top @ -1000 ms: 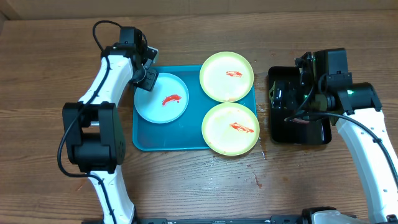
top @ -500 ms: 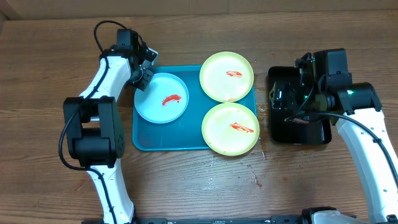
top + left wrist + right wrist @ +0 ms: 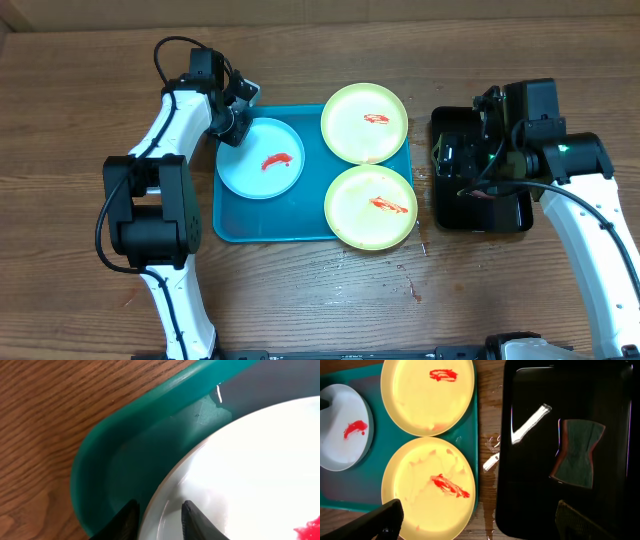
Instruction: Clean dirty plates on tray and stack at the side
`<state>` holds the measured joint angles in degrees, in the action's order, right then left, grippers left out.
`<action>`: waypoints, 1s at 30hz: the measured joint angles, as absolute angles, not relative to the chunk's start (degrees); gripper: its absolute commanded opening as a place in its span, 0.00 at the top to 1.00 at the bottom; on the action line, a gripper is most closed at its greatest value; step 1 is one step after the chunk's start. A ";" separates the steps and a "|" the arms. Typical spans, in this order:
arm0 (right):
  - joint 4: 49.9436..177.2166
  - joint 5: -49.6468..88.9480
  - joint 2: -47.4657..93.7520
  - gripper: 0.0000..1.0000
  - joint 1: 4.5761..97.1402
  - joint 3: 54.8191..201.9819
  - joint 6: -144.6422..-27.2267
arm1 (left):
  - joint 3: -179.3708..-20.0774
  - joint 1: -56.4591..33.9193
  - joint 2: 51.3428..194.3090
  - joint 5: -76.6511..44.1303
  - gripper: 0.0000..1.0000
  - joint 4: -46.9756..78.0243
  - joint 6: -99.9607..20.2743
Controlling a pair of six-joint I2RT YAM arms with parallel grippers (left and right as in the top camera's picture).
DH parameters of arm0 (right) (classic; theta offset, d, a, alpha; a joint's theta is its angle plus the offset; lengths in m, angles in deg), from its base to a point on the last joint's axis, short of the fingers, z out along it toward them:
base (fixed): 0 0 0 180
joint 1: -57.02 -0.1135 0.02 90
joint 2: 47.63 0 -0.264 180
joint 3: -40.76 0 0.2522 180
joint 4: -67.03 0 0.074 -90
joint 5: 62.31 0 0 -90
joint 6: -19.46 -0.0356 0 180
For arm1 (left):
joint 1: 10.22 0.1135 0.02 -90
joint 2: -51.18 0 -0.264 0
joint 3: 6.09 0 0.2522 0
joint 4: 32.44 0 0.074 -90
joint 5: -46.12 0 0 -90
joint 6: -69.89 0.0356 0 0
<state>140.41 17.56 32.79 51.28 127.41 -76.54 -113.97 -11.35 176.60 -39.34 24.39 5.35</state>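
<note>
— How much of the work can be counted as done?

— None, it is judged. The tray [image 3: 300, 222] is seen at the centre of the overhead frame, and all three plates are carried on it. Nothing is stacked at its side.

— Is any plate wiped?

— No. Red smears are seen on the light blue plate [image 3: 250, 172] at the left, the upper yellow-green plate [image 3: 350, 135] and the lower yellow-green plate [image 3: 355, 222]. All three are left to be cleaned and stacked.

— What is kept on the black tray [image 3: 505, 212] at the right?

— A sponge [image 3: 577, 452], lying untouched.

— How are the grippers set?

— The left gripper [image 3: 160, 519] is placed astride the blue plate's upper-left rim with only a narrow gap between its fingers. Whether the rim is pinched cannot be told. The right gripper [image 3: 482, 527] is spread wide with nothing held.
</note>
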 measured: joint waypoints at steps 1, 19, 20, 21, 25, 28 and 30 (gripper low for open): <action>140.48 17.52 32.79 0.02 51.28 127.41 -76.54 | -113.97 -11.35 176.60 -39.32 0.81 24.72 4.76; 142.55 19.18 32.79 0.28 53.08 127.41 -86.35 | -114.87 -11.35 176.60 -38.05 0.96 44.61 -21.06; 142.60 19.33 32.79 0.33 54.06 127.41 -86.37 | -114.87 -11.35 176.60 -37.83 0.96 45.50 -22.04; 142.64 19.38 32.79 0.37 55.09 127.41 -85.80 | -114.87 -11.35 176.60 -37.70 0.96 46.16 -22.87; 142.81 20.01 32.95 0.57 59.26 127.41 -83.05 | -114.87 -11.35 176.60 -37.33 0.96 47.01 -24.51; 141.94 20.30 34.32 0.66 61.16 127.47 -80.84 | -114.87 -11.35 176.60 -37.18 0.96 46.99 -24.90; 141.37 20.51 36.40 0.65 61.62 127.58 -79.40 | -114.87 -11.35 176.60 -37.13 0.96 46.90 -24.90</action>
<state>141.37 20.51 36.40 61.62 127.58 -79.40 -114.87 -11.35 176.60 -37.13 46.90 -24.90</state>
